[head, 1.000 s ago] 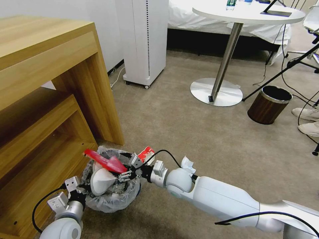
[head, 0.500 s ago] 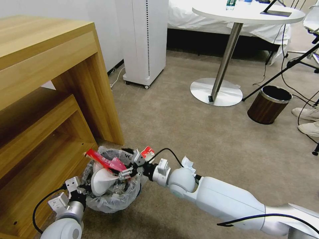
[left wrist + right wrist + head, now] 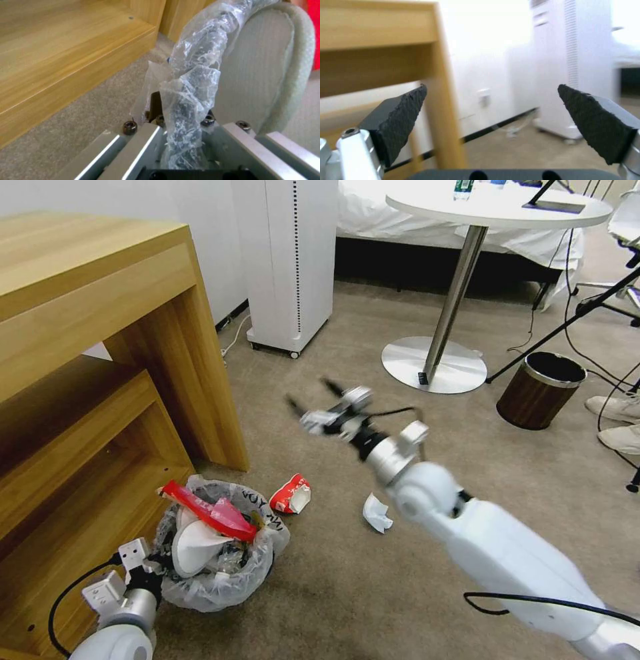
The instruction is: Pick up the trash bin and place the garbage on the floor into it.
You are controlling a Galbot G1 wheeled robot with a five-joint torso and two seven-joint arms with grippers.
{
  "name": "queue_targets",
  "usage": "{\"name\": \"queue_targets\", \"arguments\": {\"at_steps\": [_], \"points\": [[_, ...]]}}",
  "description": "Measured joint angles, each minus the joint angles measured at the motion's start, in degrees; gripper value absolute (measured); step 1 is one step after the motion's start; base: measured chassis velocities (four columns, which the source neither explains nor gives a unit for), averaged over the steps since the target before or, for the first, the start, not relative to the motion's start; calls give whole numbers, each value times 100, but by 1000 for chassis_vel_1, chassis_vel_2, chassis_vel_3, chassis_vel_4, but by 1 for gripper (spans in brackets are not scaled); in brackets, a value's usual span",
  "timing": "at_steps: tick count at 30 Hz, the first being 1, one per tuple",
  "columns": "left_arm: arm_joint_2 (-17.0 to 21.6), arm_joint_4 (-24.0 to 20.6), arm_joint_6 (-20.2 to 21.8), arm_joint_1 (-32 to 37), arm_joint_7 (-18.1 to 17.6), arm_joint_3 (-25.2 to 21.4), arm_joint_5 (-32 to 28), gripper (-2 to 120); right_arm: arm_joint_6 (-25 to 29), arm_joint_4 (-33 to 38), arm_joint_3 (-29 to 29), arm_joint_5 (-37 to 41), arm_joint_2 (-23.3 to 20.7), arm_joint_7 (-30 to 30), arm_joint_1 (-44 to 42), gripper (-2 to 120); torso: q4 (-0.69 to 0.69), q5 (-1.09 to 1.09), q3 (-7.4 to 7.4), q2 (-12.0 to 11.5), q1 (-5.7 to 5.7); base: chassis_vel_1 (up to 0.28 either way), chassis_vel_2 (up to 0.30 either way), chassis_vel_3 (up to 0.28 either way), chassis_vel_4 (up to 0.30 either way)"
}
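The trash bin (image 3: 220, 580), lined with a clear wrinkly bag, stands on the beige floor (image 3: 373, 433) beside the wooden shelf. A white slipper (image 3: 193, 543) and a red wrapper (image 3: 210, 511) stick out of it. My left gripper (image 3: 152, 570) is shut on the bin's near rim; the left wrist view shows the bagged rim (image 3: 190, 82) between my left gripper's (image 3: 181, 130) fingers, the slipper (image 3: 263, 62) behind. My right gripper (image 3: 310, 393) hangs open and empty above the floor, right of the bin, and my right gripper (image 3: 491, 87) faces the shelf. A red-white wrapper (image 3: 291, 495) and a white paper scrap (image 3: 377, 512) lie on the carpet.
A wooden shelf unit (image 3: 100, 353) stands to the left. Behind are a white tower appliance (image 3: 293, 260) and a round table with a metal foot (image 3: 433, 363). A brown wood-grain bin (image 3: 540, 390), tripod legs, cables and a person's shoes (image 3: 617, 410) are at the right.
My right gripper has drawn back from the red wrapper in the bin, still open, and swung up and right, away from it. The wrapper stays in the bin.
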Motion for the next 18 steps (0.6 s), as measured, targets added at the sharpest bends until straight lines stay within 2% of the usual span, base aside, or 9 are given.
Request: {"name": "queue_targets", "arguments": {"at_steps": [1, 4, 5, 9, 18], "points": [[0, 0, 0, 0, 0, 0, 0, 0, 0, 0, 0, 0, 0, 0, 0, 100, 0, 0, 0, 0, 0, 0, 0, 0, 0], [70, -52, 67, 52, -23, -25, -54, 0, -16, 80, 618, -17, -84, 66, -495, 100, 0, 0, 0, 0, 0, 0, 0, 0, 0], [70, -52, 67, 52, -23, -25, -54, 0, -16, 80, 618, -17, -84, 66, -495, 100, 0, 0, 0, 0, 0, 0, 0, 0, 0], [251, -186, 214, 170, -63, -97, -212, 0, -26, 170, 1625, -82, -150, 177, -1361, 100, -1, 1, 0, 0, -1, 0, 0, 0, 0], [362, -312, 347, 285, -105, -121, -259, 0, 37, 252, 2575, -277, -15, 201, -2049, 100, 1, -1, 0, 0, -1, 0, 0, 0, 0]]}}
